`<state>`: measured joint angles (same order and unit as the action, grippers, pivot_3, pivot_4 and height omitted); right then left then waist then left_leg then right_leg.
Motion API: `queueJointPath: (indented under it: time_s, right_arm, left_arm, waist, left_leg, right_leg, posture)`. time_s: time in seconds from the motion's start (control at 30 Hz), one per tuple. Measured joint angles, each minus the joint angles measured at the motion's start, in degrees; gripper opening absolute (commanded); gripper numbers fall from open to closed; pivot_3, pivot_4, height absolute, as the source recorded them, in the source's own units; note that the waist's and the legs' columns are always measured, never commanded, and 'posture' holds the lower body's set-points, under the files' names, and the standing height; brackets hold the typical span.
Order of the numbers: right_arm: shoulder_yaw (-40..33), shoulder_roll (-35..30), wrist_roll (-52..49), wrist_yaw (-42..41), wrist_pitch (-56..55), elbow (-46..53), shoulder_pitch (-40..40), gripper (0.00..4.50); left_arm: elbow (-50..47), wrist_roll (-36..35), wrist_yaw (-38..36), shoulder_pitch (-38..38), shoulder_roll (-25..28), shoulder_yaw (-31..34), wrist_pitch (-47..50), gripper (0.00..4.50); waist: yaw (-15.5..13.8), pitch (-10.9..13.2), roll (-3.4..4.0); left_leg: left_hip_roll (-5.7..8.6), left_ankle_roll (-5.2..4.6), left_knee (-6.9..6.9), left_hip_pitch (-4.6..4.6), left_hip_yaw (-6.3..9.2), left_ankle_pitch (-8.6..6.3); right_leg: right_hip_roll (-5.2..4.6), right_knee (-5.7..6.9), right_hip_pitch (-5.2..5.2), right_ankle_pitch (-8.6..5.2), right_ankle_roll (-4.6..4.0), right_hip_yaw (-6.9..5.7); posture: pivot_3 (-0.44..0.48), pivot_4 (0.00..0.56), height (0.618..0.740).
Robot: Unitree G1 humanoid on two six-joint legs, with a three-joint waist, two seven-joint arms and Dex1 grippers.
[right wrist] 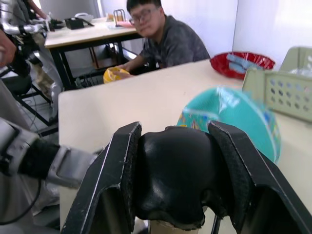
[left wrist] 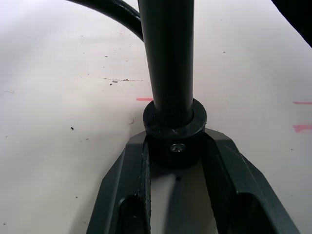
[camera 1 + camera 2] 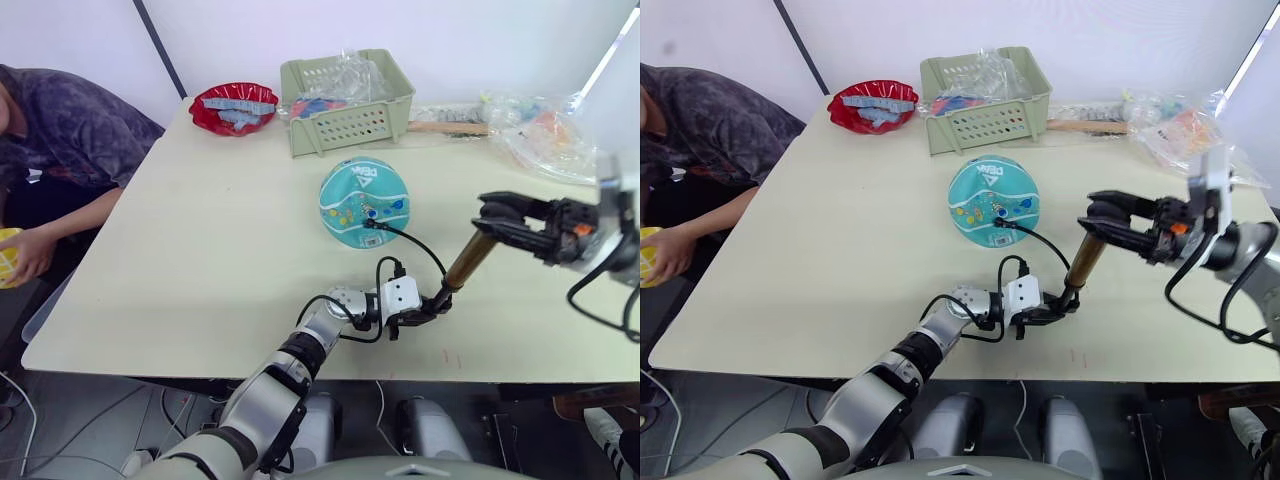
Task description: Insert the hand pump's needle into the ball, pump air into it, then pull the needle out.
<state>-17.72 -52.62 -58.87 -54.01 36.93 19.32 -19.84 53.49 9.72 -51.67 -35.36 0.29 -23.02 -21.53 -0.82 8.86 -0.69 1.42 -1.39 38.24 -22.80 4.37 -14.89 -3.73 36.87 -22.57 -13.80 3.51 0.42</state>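
The teal ball (image 3: 361,201) rests in the middle of the table, its print side facing me. A thin black hose (image 3: 415,243) runs from the ball's front face down to the hand pump (image 3: 468,261), so the needle is hidden at the ball's surface. The pump stands tilted on the table to the right of the ball. My left gripper (image 3: 432,306) is shut on the pump's black lower end cap (image 2: 174,132). My right gripper (image 3: 497,218) is shut on the black T-handle (image 1: 175,181) at the pump's top.
A green basket (image 3: 346,101) and a red dish (image 3: 234,107) stand at the table's far edge, with plastic bags (image 3: 540,128) at the far right. A person (image 3: 60,150) sits at the left side holding a yellow ball (image 3: 8,257).
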Motion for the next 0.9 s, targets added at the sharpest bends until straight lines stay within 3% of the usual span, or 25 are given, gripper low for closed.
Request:
queueJointPath:
  time_s: [0.23,0.47,0.83,0.9]
  right_arm:
    - [-2.5,-5.2,-4.6,1.1,6.8,-2.5,-6.7,1.66]
    - [-2.5,-6.9,-5.0,1.0,9.5,-3.5,-7.7,1.66]
    - [-3.4,3.4,3.1,-0.7,-3.1,2.3,4.5,1.66]
    - [-2.5,5.1,4.7,-0.9,-5.1,2.5,6.4,1.66]
  left_arm:
    - [-0.1,-0.2,-0.4,-0.6,-0.6,0.0,-0.2,1.01]
    - [-0.1,-0.2,-0.4,-0.5,-0.8,0.0,-0.2,1.01]
    - [1.4,-0.1,0.4,-0.6,-0.5,0.0,-0.1,1.01]
    - [1.6,0.0,0.4,-0.5,-0.5,0.0,0.0,1.01]
  waist:
    - [0.0,0.2,0.19]
    - [0.0,0.3,0.30]
    - [0.1,0.0,-0.05]
    - [0.1,-0.3,-0.43]
  left_leg:
    - [0.01,-0.01,-0.01,-0.12,-0.05,0.00]
    - [0.03,-0.16,-0.02,-0.15,-0.11,-0.09]
    - [0.01,-0.17,0.02,0.10,-0.08,-0.10]
    - [-0.02,-0.17,0.02,0.17,0.01,-0.10]
  right_leg:
    - [-0.04,0.00,-0.11,0.00,0.00,0.02]
    - [-0.09,-0.01,-0.15,0.00,0.01,0.02]
    - [0.01,0.04,0.06,0.01,0.04,0.01]
    - [0.11,0.04,0.14,0.00,0.02,-0.05]
  posture:
    - [0.000,0.150,0.740]
    - [0.000,0.150,0.740]
    - [0.000,0.150,0.740]
    - [0.000,0.150,0.740]
